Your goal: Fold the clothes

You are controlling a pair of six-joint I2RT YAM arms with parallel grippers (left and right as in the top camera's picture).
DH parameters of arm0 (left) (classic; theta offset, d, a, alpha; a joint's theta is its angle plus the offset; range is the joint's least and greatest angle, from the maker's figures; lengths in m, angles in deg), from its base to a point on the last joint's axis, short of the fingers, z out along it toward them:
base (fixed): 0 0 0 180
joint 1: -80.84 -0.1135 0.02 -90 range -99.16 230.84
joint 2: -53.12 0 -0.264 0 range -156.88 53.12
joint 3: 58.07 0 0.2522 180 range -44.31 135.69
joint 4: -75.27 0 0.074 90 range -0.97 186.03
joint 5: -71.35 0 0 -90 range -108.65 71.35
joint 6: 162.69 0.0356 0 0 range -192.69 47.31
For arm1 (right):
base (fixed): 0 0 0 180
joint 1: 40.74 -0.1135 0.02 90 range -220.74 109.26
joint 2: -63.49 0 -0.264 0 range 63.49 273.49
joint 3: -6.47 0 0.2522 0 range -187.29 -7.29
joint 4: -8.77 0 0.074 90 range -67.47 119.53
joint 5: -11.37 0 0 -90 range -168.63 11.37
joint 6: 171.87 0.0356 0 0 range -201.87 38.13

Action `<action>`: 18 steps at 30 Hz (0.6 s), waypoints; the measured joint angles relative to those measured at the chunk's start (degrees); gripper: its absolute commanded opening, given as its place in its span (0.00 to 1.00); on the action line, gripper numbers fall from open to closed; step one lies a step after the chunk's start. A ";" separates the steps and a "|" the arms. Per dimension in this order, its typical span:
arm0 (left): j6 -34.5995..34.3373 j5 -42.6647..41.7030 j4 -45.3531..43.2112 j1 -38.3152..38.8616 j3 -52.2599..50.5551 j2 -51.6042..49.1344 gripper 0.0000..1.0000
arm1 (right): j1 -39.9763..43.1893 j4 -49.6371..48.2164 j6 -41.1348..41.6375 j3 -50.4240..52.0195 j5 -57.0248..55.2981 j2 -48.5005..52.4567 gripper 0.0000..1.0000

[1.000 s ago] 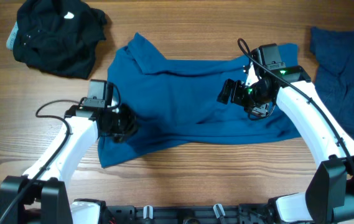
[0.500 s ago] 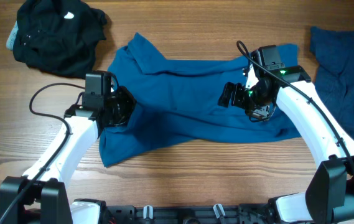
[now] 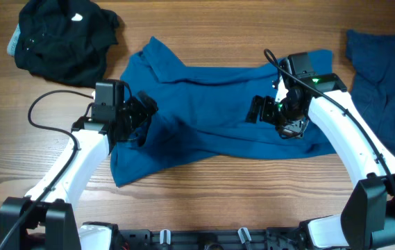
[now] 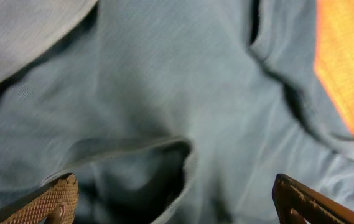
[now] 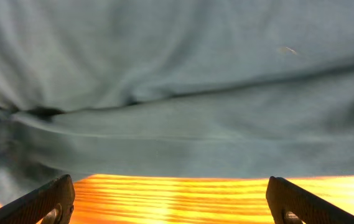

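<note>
Bare table [image 3: 218, 28] runs along the top centre of the overhead view, between the black garment [image 3: 62, 38] heaped in the upper left and the dark-blue garment [image 3: 384, 76] at the right edge. The blue polo shirt [image 3: 211, 111] fills the middle. Below its hem, open wood lies between the left arm [image 3: 72, 163] and the right arm [image 3: 350, 132].

A wood-grain table [image 3: 204, 28] in warm brown, its grain running left to right, fills the overhead view from edge to edge. Light falls evenly and casts only soft shadows. A dark rail [image 3: 204, 242], possibly a front mount, lines the bottom edge. Seen close up, the wood glows orange.
</note>
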 measured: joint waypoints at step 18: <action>0.33 -4.37 28.26 0.00 0.09 9.79 0.99 | -0.13 -0.92 -7.69 0.24 10.49 0.00 0.98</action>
